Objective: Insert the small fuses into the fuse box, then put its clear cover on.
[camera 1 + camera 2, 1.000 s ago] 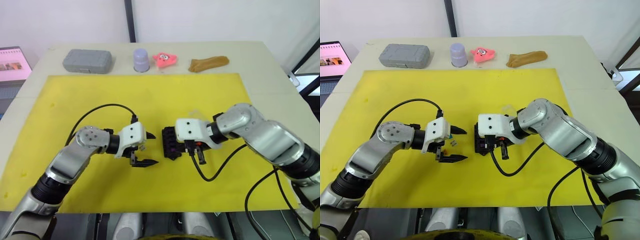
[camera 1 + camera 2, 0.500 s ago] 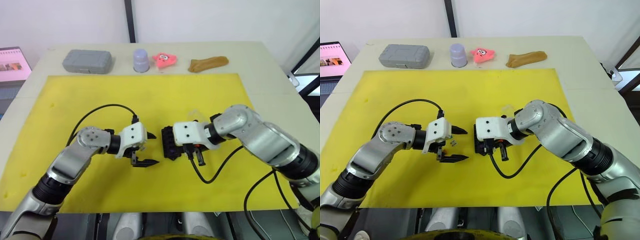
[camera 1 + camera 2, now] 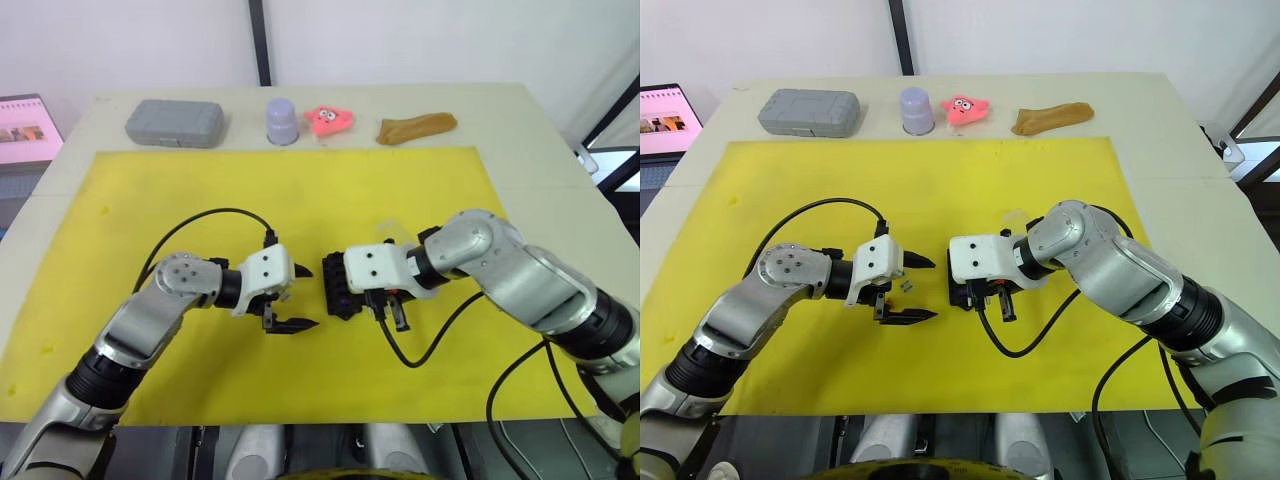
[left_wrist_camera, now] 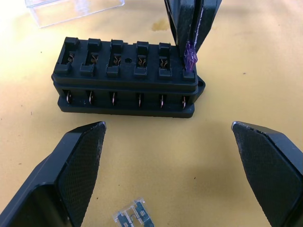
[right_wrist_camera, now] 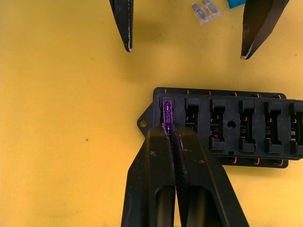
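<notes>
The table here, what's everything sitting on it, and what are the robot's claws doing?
Mat: one, yellow, covering the table.
Fuse box: one, black, mid-mat between the grippers.
Purple fuse: one, at the box's end slot.
Pale fuse: one, on the mat near the box.
Clear cover: one, transparent, beyond the box.
Case: one, grey, far edge.
Cup: one, lilac.
Toy: one, pink.
Brown object: one.
Left gripper: open, empty.
Right gripper: shut on the purple fuse.
</notes>
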Available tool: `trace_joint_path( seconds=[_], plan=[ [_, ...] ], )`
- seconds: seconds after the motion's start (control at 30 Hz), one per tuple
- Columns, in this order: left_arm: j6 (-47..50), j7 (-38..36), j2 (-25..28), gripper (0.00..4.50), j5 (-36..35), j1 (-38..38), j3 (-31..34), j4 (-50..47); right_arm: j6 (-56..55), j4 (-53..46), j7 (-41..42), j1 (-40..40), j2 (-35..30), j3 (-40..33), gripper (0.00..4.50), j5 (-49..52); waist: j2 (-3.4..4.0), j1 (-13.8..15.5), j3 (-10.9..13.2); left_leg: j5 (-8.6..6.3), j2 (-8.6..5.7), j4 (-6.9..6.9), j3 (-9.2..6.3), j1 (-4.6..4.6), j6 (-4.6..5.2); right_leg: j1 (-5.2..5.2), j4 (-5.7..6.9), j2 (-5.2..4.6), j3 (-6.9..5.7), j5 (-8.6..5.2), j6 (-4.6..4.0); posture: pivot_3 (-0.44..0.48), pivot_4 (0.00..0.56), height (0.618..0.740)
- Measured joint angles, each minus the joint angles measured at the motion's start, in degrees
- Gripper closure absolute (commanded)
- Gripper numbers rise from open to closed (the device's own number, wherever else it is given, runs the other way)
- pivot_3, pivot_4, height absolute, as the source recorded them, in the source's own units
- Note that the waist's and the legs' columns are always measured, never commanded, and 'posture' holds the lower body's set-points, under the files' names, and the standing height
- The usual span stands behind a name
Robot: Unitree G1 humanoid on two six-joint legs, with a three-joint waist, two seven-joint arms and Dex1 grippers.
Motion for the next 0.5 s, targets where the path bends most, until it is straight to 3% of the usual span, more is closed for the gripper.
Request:
trace_joint_path(
  seconds=[0.5],
  plan=[
    [-0.1,-0.1,-0.3,0.03,0.1,0.0,0.0,0.0,1.7,-0.1,0.0,0.0,0.6,-0.6,4.50,0.1,0.00,0.0,0.0,0.00,0.00,0.00,0.00,0.00,0.01,0.00,0.00,0.00,0.00,0.00,0.00,0.000,0.150,0.740]
  ],
)
